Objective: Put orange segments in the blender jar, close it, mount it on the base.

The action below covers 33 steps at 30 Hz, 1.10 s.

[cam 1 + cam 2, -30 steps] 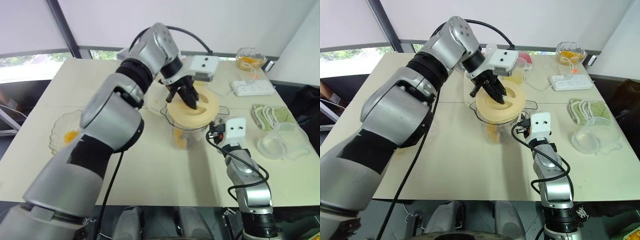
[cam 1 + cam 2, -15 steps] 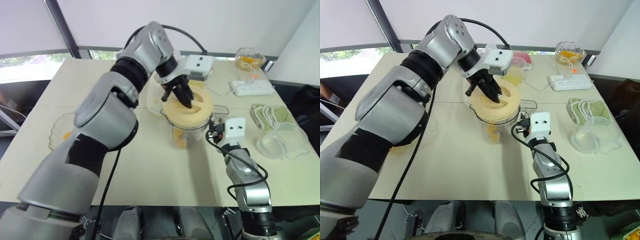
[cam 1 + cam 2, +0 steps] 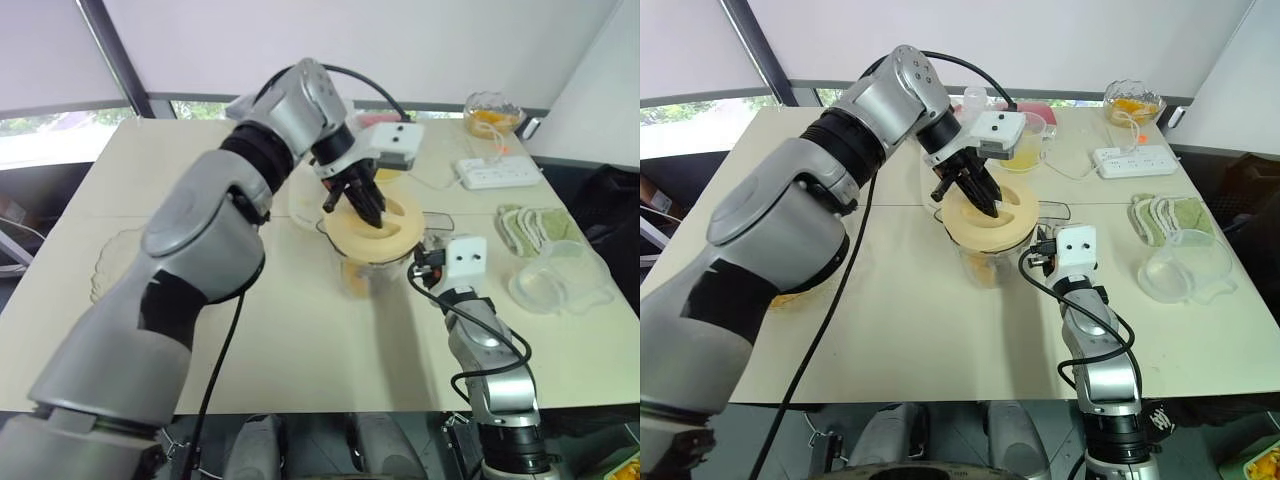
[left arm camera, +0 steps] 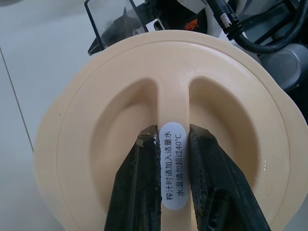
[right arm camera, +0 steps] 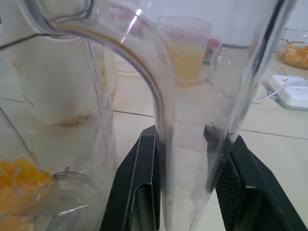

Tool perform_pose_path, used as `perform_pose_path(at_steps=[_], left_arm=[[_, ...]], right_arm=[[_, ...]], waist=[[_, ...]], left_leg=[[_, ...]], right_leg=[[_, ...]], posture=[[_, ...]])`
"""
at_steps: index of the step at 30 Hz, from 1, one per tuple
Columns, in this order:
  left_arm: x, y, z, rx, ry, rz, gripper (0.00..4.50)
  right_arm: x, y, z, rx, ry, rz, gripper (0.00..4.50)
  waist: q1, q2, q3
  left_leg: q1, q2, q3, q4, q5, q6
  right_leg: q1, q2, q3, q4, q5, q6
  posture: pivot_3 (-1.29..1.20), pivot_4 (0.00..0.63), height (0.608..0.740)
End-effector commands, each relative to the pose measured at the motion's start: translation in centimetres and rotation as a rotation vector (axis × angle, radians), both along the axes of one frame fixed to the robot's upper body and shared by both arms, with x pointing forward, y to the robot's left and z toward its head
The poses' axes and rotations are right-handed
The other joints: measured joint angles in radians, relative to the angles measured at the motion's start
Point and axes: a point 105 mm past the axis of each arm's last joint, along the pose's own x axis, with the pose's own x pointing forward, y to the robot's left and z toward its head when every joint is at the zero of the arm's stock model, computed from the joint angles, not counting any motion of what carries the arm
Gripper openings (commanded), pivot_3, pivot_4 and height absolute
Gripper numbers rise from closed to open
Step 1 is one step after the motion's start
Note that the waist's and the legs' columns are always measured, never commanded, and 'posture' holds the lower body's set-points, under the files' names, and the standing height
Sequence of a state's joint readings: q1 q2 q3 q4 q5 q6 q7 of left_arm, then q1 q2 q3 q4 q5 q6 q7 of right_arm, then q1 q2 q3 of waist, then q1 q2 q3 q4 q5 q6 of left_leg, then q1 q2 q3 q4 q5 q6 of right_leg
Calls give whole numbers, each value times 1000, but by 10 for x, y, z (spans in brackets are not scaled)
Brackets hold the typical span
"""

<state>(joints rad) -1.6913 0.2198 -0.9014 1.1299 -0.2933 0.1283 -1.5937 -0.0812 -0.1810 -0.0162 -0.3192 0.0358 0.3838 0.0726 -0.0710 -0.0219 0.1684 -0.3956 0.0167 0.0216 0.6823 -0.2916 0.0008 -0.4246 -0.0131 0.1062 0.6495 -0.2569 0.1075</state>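
A clear blender jar [image 3: 358, 276] with orange segments [image 5: 19, 180] at its bottom stands mid-table. A cream lid [image 3: 392, 228] sits on the jar's mouth. My left gripper [image 4: 172, 132] reaches down from above and is shut on the lid's [image 4: 96, 120] raised middle ridge, one finger in each hollow. From the front right, my right gripper [image 5: 185, 132] is shut on the jar's clear handle [image 5: 187, 163]. In the head view, that gripper [image 3: 427, 262] is level with the jar's upper part.
A glass bowl of orange segments [image 3: 488, 112] and a white power strip [image 3: 497, 173] lie at the back right. A cup of juice [image 3: 1025, 142] stands behind the jar. Green cloths [image 3: 535, 222] and a clear plastic tub [image 3: 560, 282] are at the right, a glass dish [image 3: 110, 270] at the left.
The camera has shifted a little. My left gripper, still shut on the lid, has turned slightly with it on the jar's mouth. The right gripper keeps its hold on the handle.
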Motion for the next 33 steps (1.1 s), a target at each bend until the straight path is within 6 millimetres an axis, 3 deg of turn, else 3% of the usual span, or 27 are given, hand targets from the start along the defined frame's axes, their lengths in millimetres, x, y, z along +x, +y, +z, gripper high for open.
perform_pose_path(at_steps=[1,19,27,33], left_arm=[[-2,2,-16,58,26,-18,233],[9,15,-45,165,23,57,233],[13,25,-63,223,44,118,233],[15,19,-67,219,98,262,233]], right_arm=[[-2,-2,-12,-24,46,-9,931],[-4,0,-15,-18,54,-12,931],[-3,0,-16,-18,58,-10,931],[-3,0,-17,-18,60,-9,931]], waist=[[1,0,0],[2,-2,-3],[1,-9,-19],[1,-10,-22]], left_leg=[[1,0,0,0,0,0],[3,0,0,0,0,1],[6,0,0,0,-1,1],[12,0,-1,0,-2,3]], right_leg=[[0,0,0,0,0,0],[2,0,0,0,0,-1],[7,0,0,-1,-1,-1],[13,0,0,-3,-2,-3]], posture=[[0,150,740],[0,150,740],[0,150,740],[0,150,740]])
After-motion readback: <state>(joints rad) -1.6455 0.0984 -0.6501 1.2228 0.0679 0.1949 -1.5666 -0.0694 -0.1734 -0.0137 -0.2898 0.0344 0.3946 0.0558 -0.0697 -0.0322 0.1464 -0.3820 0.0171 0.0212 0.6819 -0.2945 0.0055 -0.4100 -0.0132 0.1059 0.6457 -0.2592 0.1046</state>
